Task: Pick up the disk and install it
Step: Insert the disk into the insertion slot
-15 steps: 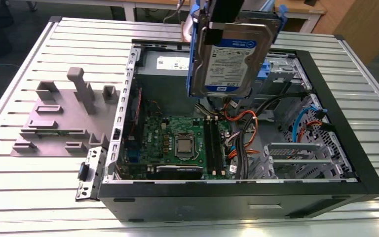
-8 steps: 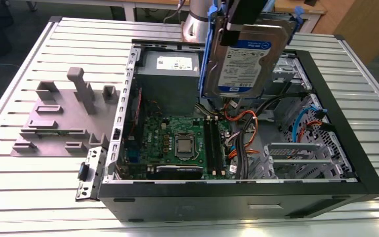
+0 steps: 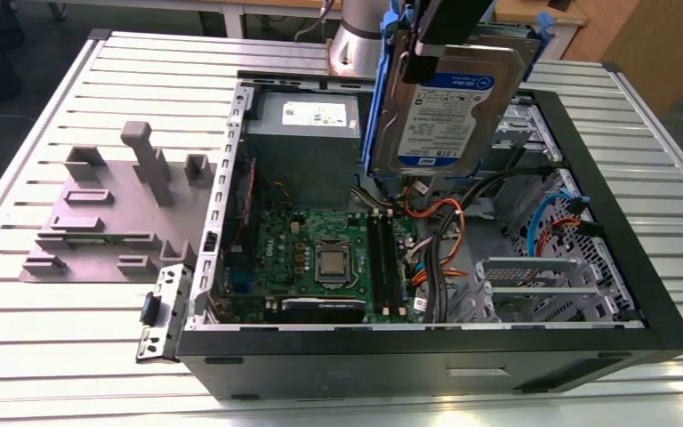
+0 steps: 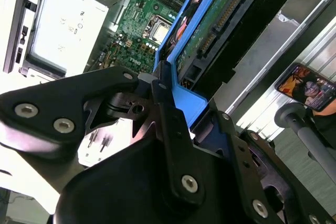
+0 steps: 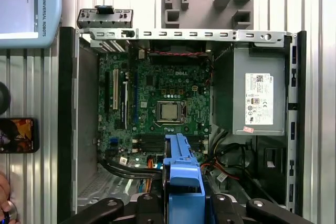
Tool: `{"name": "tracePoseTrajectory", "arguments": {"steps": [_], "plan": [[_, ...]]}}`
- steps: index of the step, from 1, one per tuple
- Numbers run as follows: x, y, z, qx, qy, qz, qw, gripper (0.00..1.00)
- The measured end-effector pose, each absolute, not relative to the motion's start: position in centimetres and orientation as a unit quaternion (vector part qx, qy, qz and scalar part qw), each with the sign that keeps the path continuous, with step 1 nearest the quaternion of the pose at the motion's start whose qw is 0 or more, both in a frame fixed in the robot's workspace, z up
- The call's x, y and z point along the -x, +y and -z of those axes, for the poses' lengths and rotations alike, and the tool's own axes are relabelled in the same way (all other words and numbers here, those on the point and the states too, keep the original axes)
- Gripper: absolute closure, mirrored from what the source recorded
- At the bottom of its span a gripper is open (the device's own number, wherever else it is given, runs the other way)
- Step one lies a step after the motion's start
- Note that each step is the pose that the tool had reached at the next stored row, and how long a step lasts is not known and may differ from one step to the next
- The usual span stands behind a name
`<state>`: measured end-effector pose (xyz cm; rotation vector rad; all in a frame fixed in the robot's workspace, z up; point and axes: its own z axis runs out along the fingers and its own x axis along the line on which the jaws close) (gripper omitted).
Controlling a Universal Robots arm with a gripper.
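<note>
In the exterior view the disk [image 3: 454, 107], a silver hard drive with a white-and-blue label in a blue bracket, hangs on edge above the back of the open computer case [image 3: 437, 356]. My gripper [image 3: 437, 36] is shut on its upper end. In the second wrist view the black fingers [image 4: 168, 114] clamp the blue bracket, and the disk [image 4: 231, 19] stretches away from them over the case. In the first wrist view the disk's blue bracket [image 5: 181, 171] sits between the fingers [image 5: 147, 205], above the motherboard [image 5: 157, 108].
Inside the case lie the motherboard [image 3: 317, 258], a grey power supply [image 3: 306, 133], cables [image 3: 461, 213] and a metal drive bay [image 3: 532, 285]. A grey plastic fixture [image 3: 116, 205] stands on the slatted table [image 3: 57, 338] at the exterior view's left. A phone [image 5: 18, 135] lies beside the case.
</note>
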<state>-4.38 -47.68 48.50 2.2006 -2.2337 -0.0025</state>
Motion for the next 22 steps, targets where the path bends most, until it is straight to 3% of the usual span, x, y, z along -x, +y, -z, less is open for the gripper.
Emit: {"name": "tracePoseTrajectory", "arguments": {"steps": [22], "plan": [[4.38, -48.52, -48.45, -0.702, -0.712, 0.001, 0.003, 0.64]]}}
